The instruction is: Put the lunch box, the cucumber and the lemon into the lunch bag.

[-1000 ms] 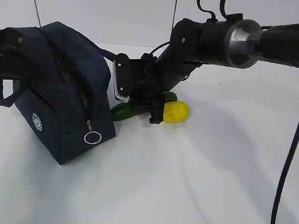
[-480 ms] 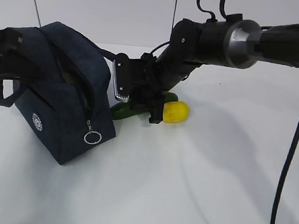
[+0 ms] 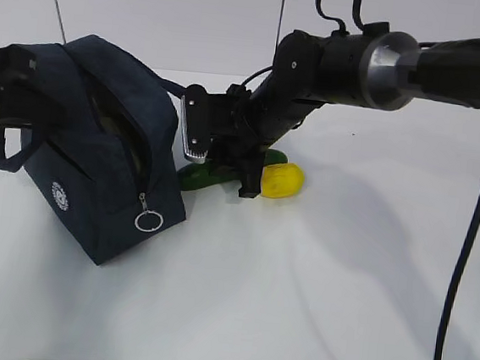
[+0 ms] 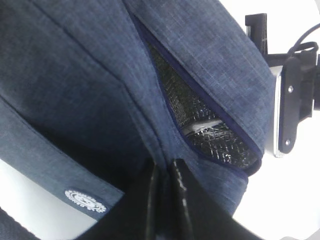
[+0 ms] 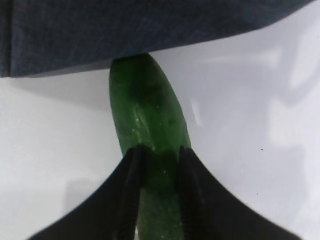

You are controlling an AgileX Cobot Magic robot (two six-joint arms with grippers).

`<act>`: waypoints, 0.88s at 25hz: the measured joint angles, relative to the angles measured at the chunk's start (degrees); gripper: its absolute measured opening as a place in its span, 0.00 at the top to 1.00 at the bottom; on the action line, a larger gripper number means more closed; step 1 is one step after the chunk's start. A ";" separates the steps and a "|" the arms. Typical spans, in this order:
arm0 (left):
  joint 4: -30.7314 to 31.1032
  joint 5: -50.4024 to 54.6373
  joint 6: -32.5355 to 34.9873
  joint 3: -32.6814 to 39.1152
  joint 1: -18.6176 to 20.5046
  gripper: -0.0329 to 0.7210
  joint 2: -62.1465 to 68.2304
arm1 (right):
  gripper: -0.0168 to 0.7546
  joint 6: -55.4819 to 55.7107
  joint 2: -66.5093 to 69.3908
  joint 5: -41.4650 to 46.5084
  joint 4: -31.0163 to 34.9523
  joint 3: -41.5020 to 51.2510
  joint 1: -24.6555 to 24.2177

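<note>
The navy lunch bag (image 3: 104, 175) stands tilted at the left with its top zipper open. My left gripper (image 3: 23, 95) is shut on the bag's fabric beside the opening, as the left wrist view (image 4: 165, 172) shows. Inside the silver-lined opening (image 4: 210, 135) a pale edge shows; I cannot tell whether it is the lunch box. The dark green cucumber (image 3: 196, 178) lies on the table with one end against the bag. My right gripper (image 3: 234, 173) is part shut just over the cucumber (image 5: 145, 110). The yellow lemon (image 3: 281, 180) lies just right of it.
The bag's silver ring pull (image 3: 148, 221) hangs at its front corner. The bag's bottom edge (image 5: 150, 30) fills the top of the right wrist view, touching the cucumber's tip. The white table (image 3: 314, 289) stretches to the front and right.
</note>
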 joint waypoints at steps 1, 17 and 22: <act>0.00 0.00 0.00 0.00 0.00 0.95 0.00 | 0.73 0.00 0.00 0.00 0.00 0.00 0.00; 0.00 0.14 0.00 0.00 0.00 0.95 0.00 | 0.78 1.53 -1.64 0.36 -2.32 0.10 0.00; 0.00 0.14 0.00 0.00 0.00 0.95 0.00 | 0.78 5.74 -2.21 -0.20 -6.33 0.10 0.00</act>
